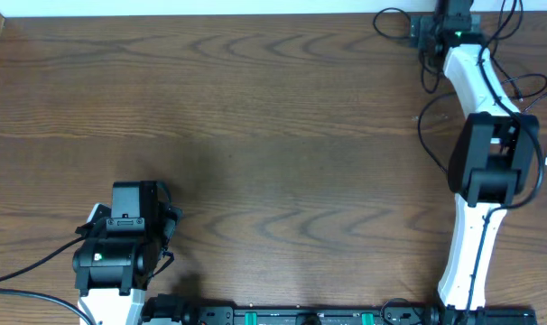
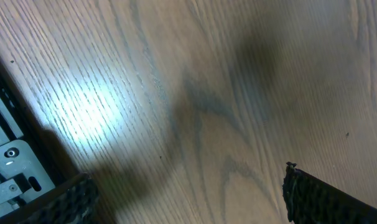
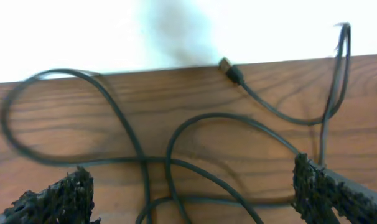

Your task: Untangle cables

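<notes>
Right gripper (image 3: 195,193) at the far right corner of the wooden table (image 3: 70,124): jaws wide apart, clamped on nothing. Black cables (image 3: 216,116) lie on the wood just beneath and beyond it, looped and crossing each other in at least 2 places, with 1 plug end (image 3: 231,70) at the table's far edge. Left gripper (image 2: 188,199) at the near left, jaws also wide apart above the tabletop, well apart from the cables.

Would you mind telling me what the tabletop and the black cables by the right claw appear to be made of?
The tabletop: wood or wood-look laminate, brown with clear grain, semi-gloss judging by the glare. The black cables: probably plastic- or rubber-sheathed cord, matte, bending in loose loops.
</notes>
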Controlling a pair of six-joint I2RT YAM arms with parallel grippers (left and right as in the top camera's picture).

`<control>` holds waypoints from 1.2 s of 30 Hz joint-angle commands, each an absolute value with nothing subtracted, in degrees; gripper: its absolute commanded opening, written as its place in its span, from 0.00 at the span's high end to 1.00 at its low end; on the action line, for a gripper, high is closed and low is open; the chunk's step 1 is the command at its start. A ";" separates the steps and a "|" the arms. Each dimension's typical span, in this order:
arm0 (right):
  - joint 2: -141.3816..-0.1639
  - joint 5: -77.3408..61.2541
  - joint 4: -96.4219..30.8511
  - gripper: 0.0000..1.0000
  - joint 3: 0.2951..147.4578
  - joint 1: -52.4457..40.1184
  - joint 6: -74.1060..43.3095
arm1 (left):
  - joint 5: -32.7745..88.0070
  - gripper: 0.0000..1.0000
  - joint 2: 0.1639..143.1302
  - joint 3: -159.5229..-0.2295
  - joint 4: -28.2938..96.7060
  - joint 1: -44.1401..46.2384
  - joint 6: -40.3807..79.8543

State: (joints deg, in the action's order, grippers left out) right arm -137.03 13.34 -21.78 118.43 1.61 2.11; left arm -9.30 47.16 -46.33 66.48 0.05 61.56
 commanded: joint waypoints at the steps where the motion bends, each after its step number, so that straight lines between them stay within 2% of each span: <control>1: -126.69 8.73 -23.22 0.01 120.46 1.06 3.29 | -9.43 0.03 47.09 -47.11 66.83 -0.21 62.04; 13: -94.24 7.94 -36.77 0.01 120.42 1.17 3.09 | -9.43 0.03 47.09 -47.11 66.81 -0.21 62.04; 18: -81.62 7.68 -42.83 0.01 120.20 1.06 -0.43 | -9.43 0.03 47.09 -47.11 66.83 -0.21 62.04; 24: -67.29 0.80 -48.80 0.01 117.97 1.02 -0.82 | -9.43 0.03 47.09 -47.11 66.85 -0.21 62.04; 28: -57.30 -2.15 -48.47 0.01 111.68 1.04 -0.82 | -9.45 0.03 47.09 -47.11 66.83 -0.21 62.04; 36: -35.51 -2.13 -39.38 0.01 91.20 1.08 -0.82 | -9.45 0.03 47.09 -47.11 66.83 -0.21 62.04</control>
